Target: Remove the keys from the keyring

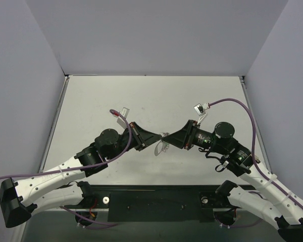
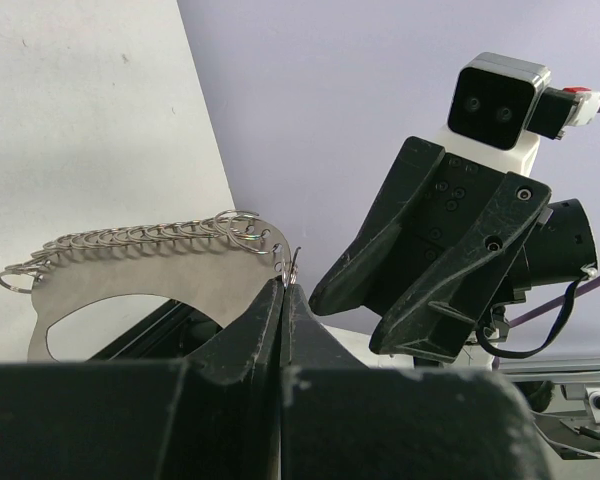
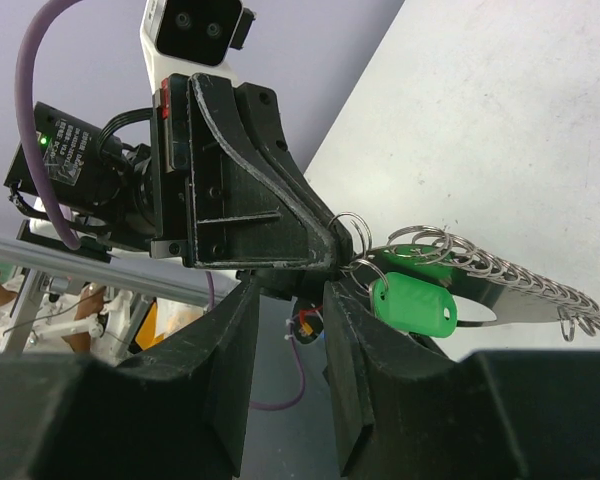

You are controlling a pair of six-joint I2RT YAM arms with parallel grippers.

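Top external view: 2 robot arms meet nose to nose above a pale table [image 1: 141, 96], with a small metal object suspended between them.

Left wrist view: the left gripper [image 2: 282, 290] is fully closed, pinching 1 end of the keyring [image 2: 150, 275], a flat grey metal plate with an oval opening. The keyring juts out sideways in the air, clear of the table. A row of small wire rings [image 2: 160, 235] lines its wavy upper edge.

Right wrist view: the right gripper [image 3: 290, 290] is partly open, and nothing can be seen held between its jaws. The key [image 3: 412, 305], with a bright green plastic head, hangs from a ring at the clamped end of the keyring, just beside the right gripper and outside its jaws.

Likely risks: the left gripper grips only the plate's end, so a sideways pull on the key could make the plate pivot or slip free. The right jaws could close on a wire ring or the plate instead of the green head. The 2 grippers are very close and could collide. Once freed, the key could drop to the table.
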